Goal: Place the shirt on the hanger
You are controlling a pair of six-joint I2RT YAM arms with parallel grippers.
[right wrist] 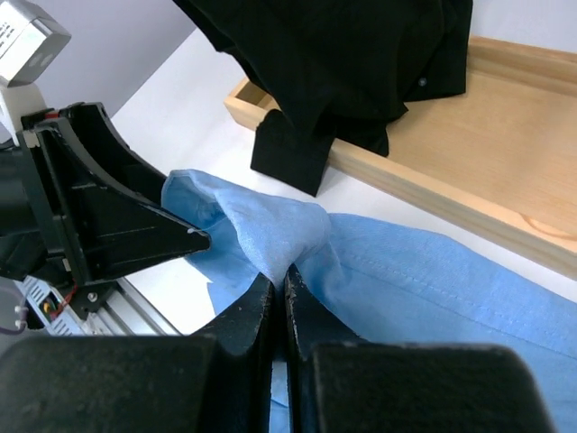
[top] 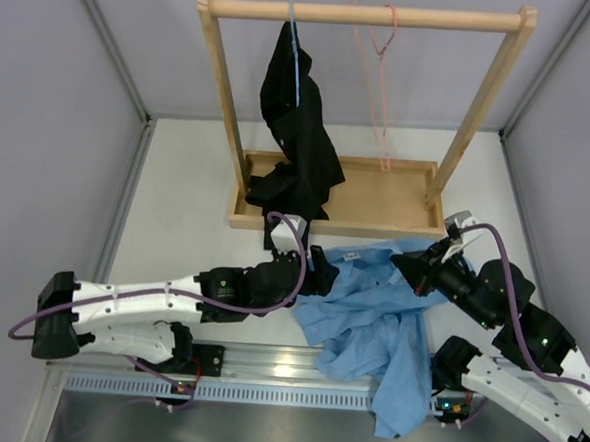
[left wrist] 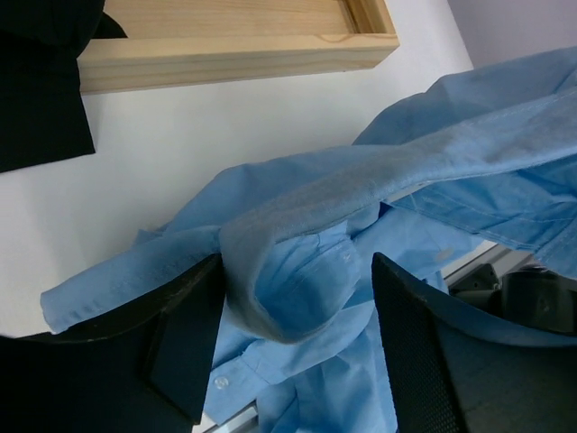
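Light blue long-sleeved button-up shirt [top: 370, 306] lies crumpled on the white table [top: 186, 194], at its near edge between the two arms. One end spills over the aluminium rail [top: 266, 360] along that edge.

The right end effector [right wrist: 278, 280] is pressed fully closed on a raised fold of the blue cloth, with the fabric bunched up right at its fingertips.

The left end effector [left wrist: 296, 271] reaches in from the other side with its jaws wide apart. A stitched band of the shirt curls down into the gap between its black fingers [left wrist: 180, 334]. The cloth runs against the inner face of one finger, but nothing is clamped.

Thin pink wire clothes hanger [top: 387, 116] hangs bare from the top bar of a light wooden rack [top: 368, 15] at the far side of the table, well apart from the shirt. On the same bar, to its left, a black garment [top: 298, 131] hangs on a pale blue hanger [top: 295, 51]. Its lower end is bunched in the rack's wooden base tray [top: 386, 202], which stands just beyond the shirt.
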